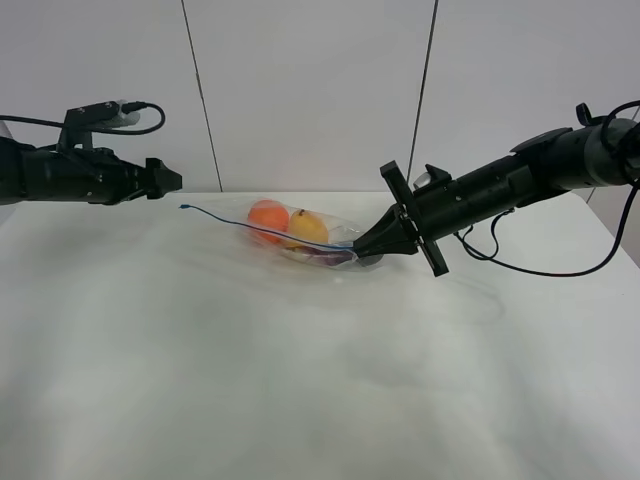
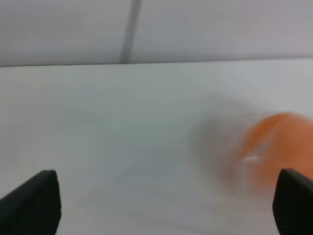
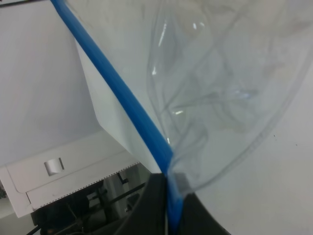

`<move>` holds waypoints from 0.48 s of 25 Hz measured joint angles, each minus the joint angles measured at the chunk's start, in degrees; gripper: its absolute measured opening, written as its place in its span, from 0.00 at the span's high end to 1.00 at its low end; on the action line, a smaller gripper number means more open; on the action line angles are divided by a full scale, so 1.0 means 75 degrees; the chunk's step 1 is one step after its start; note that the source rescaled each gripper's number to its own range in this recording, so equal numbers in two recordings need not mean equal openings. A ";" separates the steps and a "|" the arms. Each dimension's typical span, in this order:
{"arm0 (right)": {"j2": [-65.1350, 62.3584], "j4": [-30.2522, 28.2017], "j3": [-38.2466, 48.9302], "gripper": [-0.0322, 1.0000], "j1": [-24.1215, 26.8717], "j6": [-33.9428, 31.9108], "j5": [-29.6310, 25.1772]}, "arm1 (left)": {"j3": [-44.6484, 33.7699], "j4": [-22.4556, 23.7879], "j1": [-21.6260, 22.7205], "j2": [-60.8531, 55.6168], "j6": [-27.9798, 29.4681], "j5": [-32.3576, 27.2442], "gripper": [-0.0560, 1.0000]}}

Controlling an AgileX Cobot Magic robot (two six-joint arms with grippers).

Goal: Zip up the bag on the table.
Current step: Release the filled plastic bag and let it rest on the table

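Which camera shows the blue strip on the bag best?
The right wrist view: the blue seal strip is big and sharp, pinched in the shut right gripper. The exterior high view shows it as a thin line along the bag. The left wrist view misses it, showing a blurry orange fruit.

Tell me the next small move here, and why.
Probably lower the open left gripper onto the free end of the seal strip: the right gripper is shut on the strip at the other end of the bag, while the left hangs clear.
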State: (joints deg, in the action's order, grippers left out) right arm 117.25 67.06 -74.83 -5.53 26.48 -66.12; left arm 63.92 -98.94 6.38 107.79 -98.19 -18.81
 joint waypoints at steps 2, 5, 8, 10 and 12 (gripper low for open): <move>0.0000 0.0000 0.0000 0.97 0.0000 0.0000 -0.0003 | 0.0000 0.0000 0.0166 0.0000 0.0312 -0.1019 0.00; 0.0000 0.0000 0.0000 0.97 0.0000 0.0000 -0.0019 | 0.0000 0.0232 0.0388 0.0000 0.0929 -0.2415 0.00; 0.0000 0.0000 0.0000 0.97 0.0000 0.0022 -0.0022 | 0.0045 0.1535 0.0477 0.0000 0.1965 -0.3536 0.00; 0.0000 0.0000 0.0000 0.97 0.0000 0.0022 -0.0028 | 0.0134 0.2994 0.0477 0.0000 0.3051 -0.3903 0.00; 0.0000 0.0000 0.0000 0.97 0.0000 0.0022 -0.0028 | 0.0265 0.4513 0.0477 0.0000 0.4622 -0.4165 0.00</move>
State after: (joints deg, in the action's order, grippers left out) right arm 117.25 67.06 -74.83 -5.53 26.64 -66.33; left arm 65.91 -65.09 9.96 107.79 -63.52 -50.05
